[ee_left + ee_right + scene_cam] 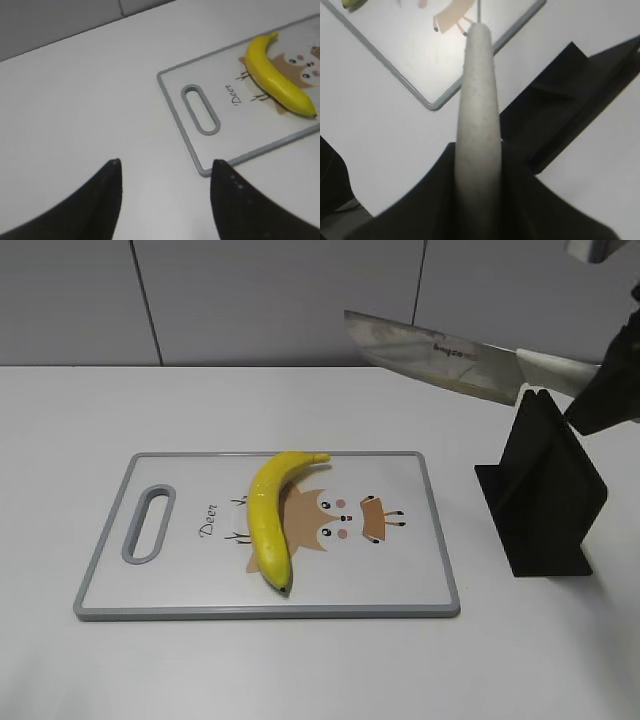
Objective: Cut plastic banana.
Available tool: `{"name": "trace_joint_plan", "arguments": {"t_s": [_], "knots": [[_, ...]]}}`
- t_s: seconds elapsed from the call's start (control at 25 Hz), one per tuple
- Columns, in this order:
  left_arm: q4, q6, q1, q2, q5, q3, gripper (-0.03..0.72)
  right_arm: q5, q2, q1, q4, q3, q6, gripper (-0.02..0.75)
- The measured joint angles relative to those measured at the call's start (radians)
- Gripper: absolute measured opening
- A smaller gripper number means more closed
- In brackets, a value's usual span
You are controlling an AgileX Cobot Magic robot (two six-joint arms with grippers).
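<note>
While we carry the knife (440,358) high above the far right of the table (60,670), the step in hand is, as we judge it, bringing the blade over the fruit; our left gripper (165,172) hangs nearest, its jaws spread apart and grasping nothing, above bare table just left of the cutting board (200,165); our right gripper (477,165) is clenched on the knife's pale handle (477,100), as the right wrist view shows.

To do this well, we should move left and forward, clear of the black knife stand (545,495), keep the blade level, and set the edge across the banana's middle before pressing straight down; a slanted blade could roll the curved, smooth fruit aside; the free gripper might steady the board.

Going farther in, the plastic banana (272,515) lies on the board's middle, over the printed deer; it is glossy bright yellow, one piece, uncut; its dark tip points near, its short stem far and right; nothing touches it.
</note>
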Motion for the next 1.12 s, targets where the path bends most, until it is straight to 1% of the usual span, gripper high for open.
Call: {"name": "trace_joint_plan", "arguments": {"t_s": [0.12,0.24,0.32,0.44,0.56,0.64,0.76,0.92,1.0,1.12], "knots": [[-0.001,0.109,-0.073,0.142,-0.005,-0.068,0.552,-0.02,0.006,0.0,0.04,-0.006,-0.116,0.176],[-0.007,0.222,-0.115,0.296,-0.015,-0.145,0.552,-0.02,0.038,0.006,0.054,-0.023,-0.174,0.176],[-0.024,0.279,-0.128,0.41,-0.02,-0.209,0.552,-0.02,0.068,0.025,0.052,-0.039,-0.196,0.176],[-0.053,0.37,-0.136,0.574,0.002,-0.316,0.552,-0.028,0.113,0.079,0.044,-0.07,-0.216,0.176],[-0.095,0.457,-0.136,0.724,0.093,-0.438,0.552,-0.031,0.177,0.127,0.043,-0.106,-0.229,0.176],[-0.136,0.516,-0.136,0.81,0.159,-0.512,0.552,-0.03,0.224,0.143,0.042,-0.132,-0.257,0.176],[-0.211,0.625,-0.136,0.908,0.205,-0.608,0.549,-0.026,0.293,0.158,0.045,-0.181,-0.295,0.176],[-0.311,0.793,-0.144,1.025,0.209,-0.688,0.522,0.002,0.378,0.159,0.068,-0.266,-0.332,0.176],[-0.321,0.849,-0.163,1.074,0.209,-0.72,0.511,0.029,0.409,0.159,0.083,-0.309,-0.365,0.176],[-0.321,0.891,-0.199,1.129,0.188,-0.749,0.505,0.058,0.433,0.163,0.116,-0.344,-0.456,0.176]]}}
